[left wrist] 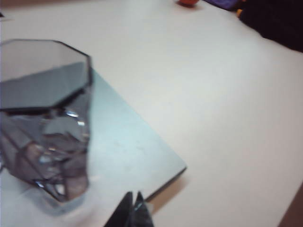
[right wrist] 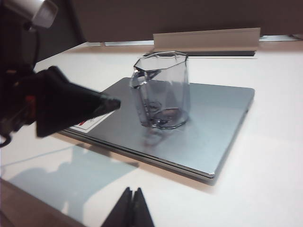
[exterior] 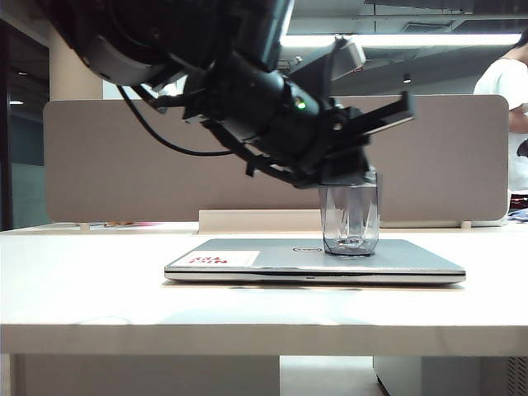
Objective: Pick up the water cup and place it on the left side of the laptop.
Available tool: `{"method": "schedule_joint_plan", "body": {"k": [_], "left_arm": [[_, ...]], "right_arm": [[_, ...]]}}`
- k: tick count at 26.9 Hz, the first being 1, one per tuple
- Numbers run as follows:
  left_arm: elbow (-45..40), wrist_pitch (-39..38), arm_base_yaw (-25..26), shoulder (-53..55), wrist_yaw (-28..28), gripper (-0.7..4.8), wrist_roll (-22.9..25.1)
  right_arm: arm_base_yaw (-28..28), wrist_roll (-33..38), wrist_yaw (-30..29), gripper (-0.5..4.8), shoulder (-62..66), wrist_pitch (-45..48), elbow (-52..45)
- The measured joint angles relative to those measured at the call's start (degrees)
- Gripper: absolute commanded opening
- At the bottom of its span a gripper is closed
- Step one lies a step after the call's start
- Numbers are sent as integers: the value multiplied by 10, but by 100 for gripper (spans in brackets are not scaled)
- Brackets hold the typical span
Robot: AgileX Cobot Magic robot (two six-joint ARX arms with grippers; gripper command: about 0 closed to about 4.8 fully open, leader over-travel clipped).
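The water cup (exterior: pixel 351 219), a clear grey-tinted faceted glass, stands upright on the right half of the closed silver laptop (exterior: pixel 272 262). The laptop lid carries a white sticker with red lettering (exterior: pixel 224 258). My left gripper (exterior: pixel 351 175) reaches across from the upper left and hangs beside the cup. In the left wrist view the left gripper (left wrist: pixel 134 195) is shut and empty, with the cup (left wrist: pixel 45 123) beside it and the laptop (left wrist: pixel 128 146) below. My right gripper (right wrist: pixel 132 191) is shut and empty over the table, short of the laptop (right wrist: pixel 213 127) and cup (right wrist: pixel 161 90).
A grey partition (exterior: pixel 124 157) runs behind the table, with a white strip (exterior: pixel 256 220) at its foot. A person in white (exterior: pixel 510 91) stands at the back right. The table's front edge (exterior: pixel 264 338) is close to the exterior camera. An orange object (left wrist: pixel 189 1) lies far off.
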Motion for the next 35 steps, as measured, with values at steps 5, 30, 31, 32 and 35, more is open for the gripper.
{"method": "schedule_joint_plan", "body": {"k": [5,30,31,32,35], "left_arm": [[36,6,-20,33,-75,-5,-3],[100,10,-6,108,-143,-5,-15],[100,10,-4,108,-148,-5,-15],[100,10,-2,108,-156,-5,-14],[100,9,3,108,-161,-5,-14]], "right_arm": [[0,0,5,-6,0,0,0],[0,0,5,-6,0,-1,0],[0,0,5,-6,0,-1,0],[0,0,5,-6,0,-1,0],[0,0,5,-6,0,-1,0]]}}
